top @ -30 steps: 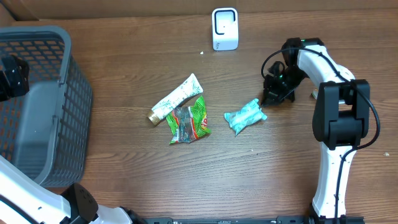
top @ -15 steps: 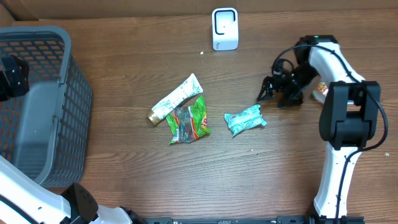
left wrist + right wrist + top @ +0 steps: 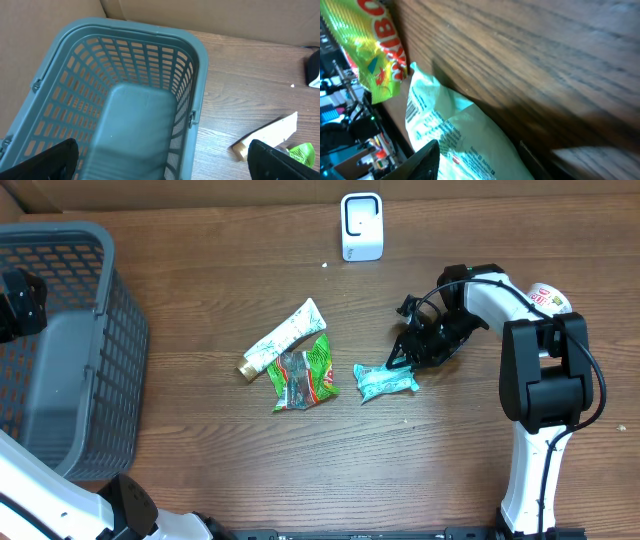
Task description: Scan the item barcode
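A teal packet (image 3: 385, 380) lies right of the table's middle, and my right gripper (image 3: 402, 360) is down on its right end. In the right wrist view the teal packet (image 3: 470, 140) fills the gap between the black fingers (image 3: 422, 162), and a barcode (image 3: 412, 107) shows near its edge. The jaws are closing on it. The white scanner (image 3: 361, 226) stands at the back edge, far from the packet. My left gripper (image 3: 162, 167) hangs wide open above the grey basket (image 3: 195, 65), holding nothing.
A white tube (image 3: 285, 337) and a green snack packet (image 3: 303, 375) lie left of the teal packet. The grey basket (image 3: 130, 340) fills the left side. A red-and-white item (image 3: 547, 298) sits behind the right arm.
My right gripper opened and swung left to the teal packet, closing round its end. The packet shifted slightly left. The left arm has not moved.
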Action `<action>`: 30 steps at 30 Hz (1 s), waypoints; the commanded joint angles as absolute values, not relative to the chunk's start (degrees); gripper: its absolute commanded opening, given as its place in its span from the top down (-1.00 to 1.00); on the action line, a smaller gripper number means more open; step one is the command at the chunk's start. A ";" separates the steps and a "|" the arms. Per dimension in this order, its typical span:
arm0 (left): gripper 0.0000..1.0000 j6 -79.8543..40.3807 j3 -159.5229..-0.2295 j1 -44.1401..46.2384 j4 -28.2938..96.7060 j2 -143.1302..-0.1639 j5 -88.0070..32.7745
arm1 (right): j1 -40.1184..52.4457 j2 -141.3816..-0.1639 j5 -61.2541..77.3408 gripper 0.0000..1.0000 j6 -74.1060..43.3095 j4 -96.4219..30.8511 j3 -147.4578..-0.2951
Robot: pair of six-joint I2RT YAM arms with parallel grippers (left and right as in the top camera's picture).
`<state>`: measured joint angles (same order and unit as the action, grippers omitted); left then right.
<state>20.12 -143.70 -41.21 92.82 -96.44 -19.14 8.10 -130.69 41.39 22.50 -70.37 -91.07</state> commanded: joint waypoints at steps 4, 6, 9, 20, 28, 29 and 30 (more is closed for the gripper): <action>-0.99 21.23 -143.68 -40.84 92.77 -96.44 -19.92 | 8.51 -133.23 37.85 0.05 16.67 -69.63 -87.79; -0.99 21.23 -143.68 -40.84 92.77 -96.44 -19.92 | 8.45 -133.23 37.60 -0.12 10.85 -70.96 -87.77; -0.99 21.23 -143.68 -40.84 92.77 -96.44 -19.92 | 8.40 -133.23 36.01 -0.14 3.29 -71.64 -87.74; -0.99 21.23 -143.68 -40.84 92.77 -96.44 -19.92 | 6.96 -133.08 31.55 0.21 -0.84 -72.66 -88.68; -1.00 21.23 -143.68 -40.84 92.77 -96.44 -19.92 | 6.39 -127.68 31.62 0.00 1.67 -72.75 -90.52; -0.99 21.23 -143.68 -40.84 92.77 -96.44 -19.92 | 6.37 -126.76 31.62 -0.01 1.67 -72.62 -90.52; -1.00 21.23 -143.68 -40.84 92.77 -96.44 -19.92 | 6.35 -124.51 31.57 -0.05 1.67 -72.31 -90.52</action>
